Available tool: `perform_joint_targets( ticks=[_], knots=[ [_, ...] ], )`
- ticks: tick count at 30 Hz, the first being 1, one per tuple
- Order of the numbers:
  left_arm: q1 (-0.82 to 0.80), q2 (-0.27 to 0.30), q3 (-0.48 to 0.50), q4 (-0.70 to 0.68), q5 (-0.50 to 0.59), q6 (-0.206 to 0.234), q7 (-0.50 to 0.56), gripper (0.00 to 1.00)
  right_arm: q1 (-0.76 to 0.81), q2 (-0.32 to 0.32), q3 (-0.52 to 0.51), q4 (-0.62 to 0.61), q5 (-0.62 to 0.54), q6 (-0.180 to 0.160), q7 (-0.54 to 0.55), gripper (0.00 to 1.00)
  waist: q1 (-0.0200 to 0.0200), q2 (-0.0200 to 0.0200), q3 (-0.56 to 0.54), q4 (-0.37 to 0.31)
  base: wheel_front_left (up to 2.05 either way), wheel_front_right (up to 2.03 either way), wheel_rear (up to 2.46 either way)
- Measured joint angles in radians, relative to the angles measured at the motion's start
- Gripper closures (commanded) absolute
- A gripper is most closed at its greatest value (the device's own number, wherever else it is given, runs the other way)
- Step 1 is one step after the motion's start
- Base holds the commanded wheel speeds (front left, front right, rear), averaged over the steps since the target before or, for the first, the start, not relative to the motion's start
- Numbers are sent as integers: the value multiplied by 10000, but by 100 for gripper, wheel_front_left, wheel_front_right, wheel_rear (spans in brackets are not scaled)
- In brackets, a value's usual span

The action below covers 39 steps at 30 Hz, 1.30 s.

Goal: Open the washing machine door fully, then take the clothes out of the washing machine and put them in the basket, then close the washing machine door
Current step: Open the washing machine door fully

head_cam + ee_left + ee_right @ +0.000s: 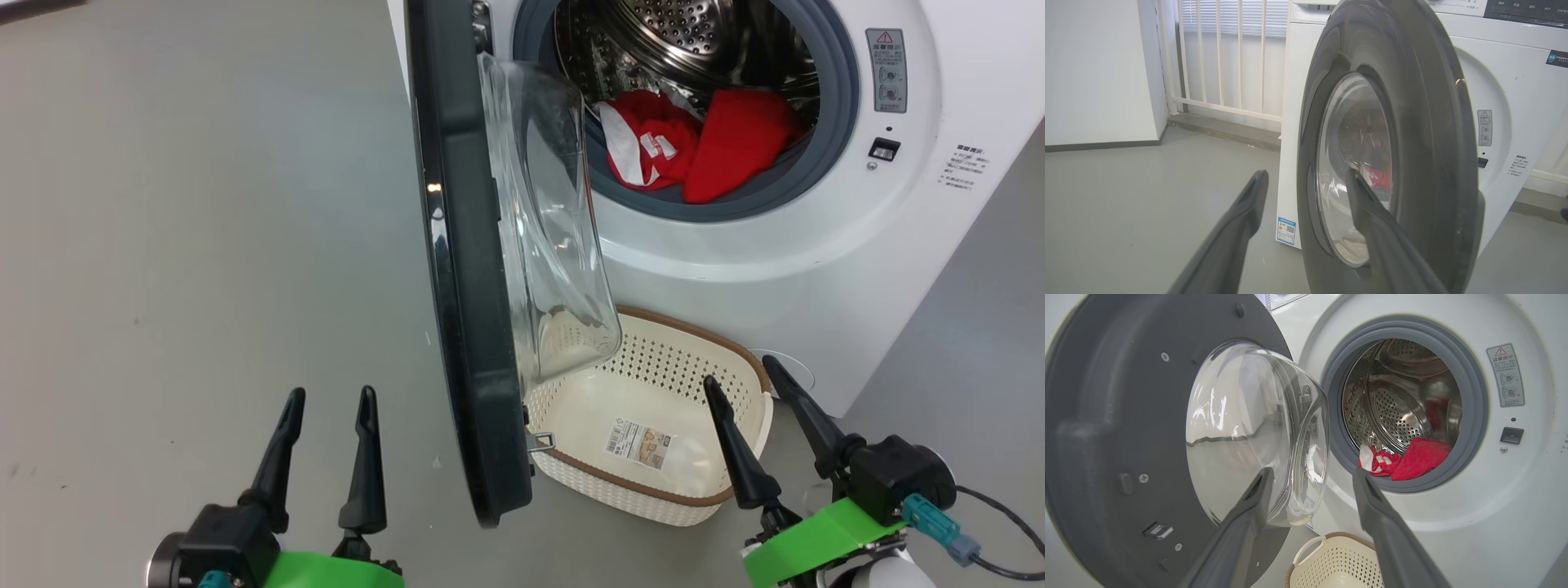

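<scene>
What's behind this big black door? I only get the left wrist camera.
Observer: A cream basket stands in front of the washer, on the inner side of the door.
Child: Is anything in it?
Observer: Just a paper label. The red clothes are lying in the drum.
Child: Where's the other tool?
Observer: The right tool is open and holds nothing, by the basket's right end.

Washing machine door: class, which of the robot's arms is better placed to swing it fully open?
Probably right. The right gripper, open, is on the inner side of the washing machine door, so it can push it wider; the left gripper, also open, stands on the outer side, in the door's path.
</scene>
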Motion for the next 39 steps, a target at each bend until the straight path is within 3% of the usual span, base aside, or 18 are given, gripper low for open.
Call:
perform_joint_targets(
  ticks=[18, 19, 20, 33, 39],
  knots=[
    [212, 10, 27, -12, 94, 94, -10, 0, 627, 25, -136, -297, 25, 0, 52, 0, 0, 0, -40, -211, 0, 0, 0],
    [212, 12, 12, -15, 94, 86, -10, 56, 627, 25, -136, -307, 25, 0, 90, 0, 0, 0, -39, -221, 0, 0, 0],
    [212, 44, -31, -31, 96, 81, -10, 100, 627, 25, -136, -328, 25, 0, 98, 0, 0, 0, -40, -238, 0, 0, 0],
    [189, 140, 82, -1400, 242, 96, -12, 100, 624, 29, -259, -395, 138, 0, 190, 0, 0, 0, -80, -301, 0, 0, 0],
    [-350, 435, 36, -2533, 1243, 98, -29, 100, 620, 33, -257, -374, 280, 0, 188, 0, 0, 0, -119, -377, 0, 0, 0]
  ],
)
